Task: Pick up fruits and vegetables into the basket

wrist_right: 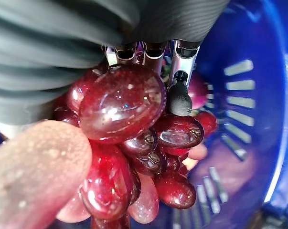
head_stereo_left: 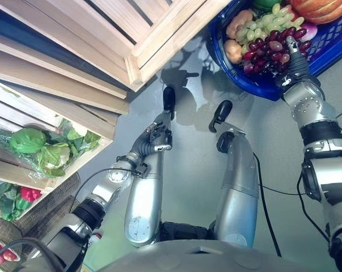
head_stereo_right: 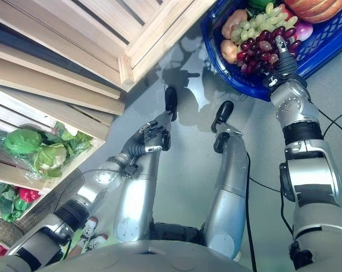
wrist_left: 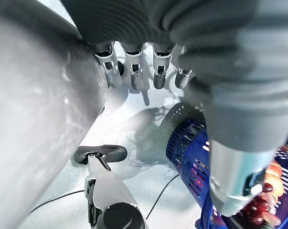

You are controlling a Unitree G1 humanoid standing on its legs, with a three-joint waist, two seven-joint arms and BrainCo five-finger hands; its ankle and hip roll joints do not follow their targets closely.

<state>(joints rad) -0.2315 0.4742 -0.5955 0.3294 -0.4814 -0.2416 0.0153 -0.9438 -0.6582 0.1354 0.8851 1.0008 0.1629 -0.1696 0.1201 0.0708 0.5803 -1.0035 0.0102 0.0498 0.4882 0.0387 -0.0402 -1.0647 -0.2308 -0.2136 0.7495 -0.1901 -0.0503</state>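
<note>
I see the bunch of red grapes (wrist_right: 129,143) lying in the blue basket (head_stereo_left: 329,48), at about one o'clock in my head view, and my right hand (head_stereo_left: 292,59) is down among them. In the right wrist view the berries press close up against the hand's dark cover; one dark-tipped finger (wrist_right: 179,95) lies against the bunch, the other fingers are hidden behind the berries, so I cannot tell whether the hand is pinching the grapes or merely resting on them. Beside the red bunch, toward twelve o'clock, sits a cluster of green grapes (head_stereo_left: 267,20), and further toward the basket's far side an orange pumpkin (head_stereo_left: 321,8). At the basket's ten o'clock edge lie two tan potatoes (head_stereo_left: 234,50), and a pale purple onion (head_stereo_left: 308,31) lies just beside the red grapes.

My left hand (head_stereo_left: 159,136) hangs near the centre of the view, over the grey floor (head_stereo_left: 188,141), well apart from the basket. Its wrist view shows the fingers (wrist_left: 134,71) in a relaxed, nearly straight row, holding nothing.

At nine to eleven o'clock stand wooden crates (head_stereo_left: 74,51); the lower one holds leafy green vegetables (head_stereo_left: 43,150) in a clear wrap, with red peppers (head_stereo_left: 29,194) below them toward eight o'clock
</note>
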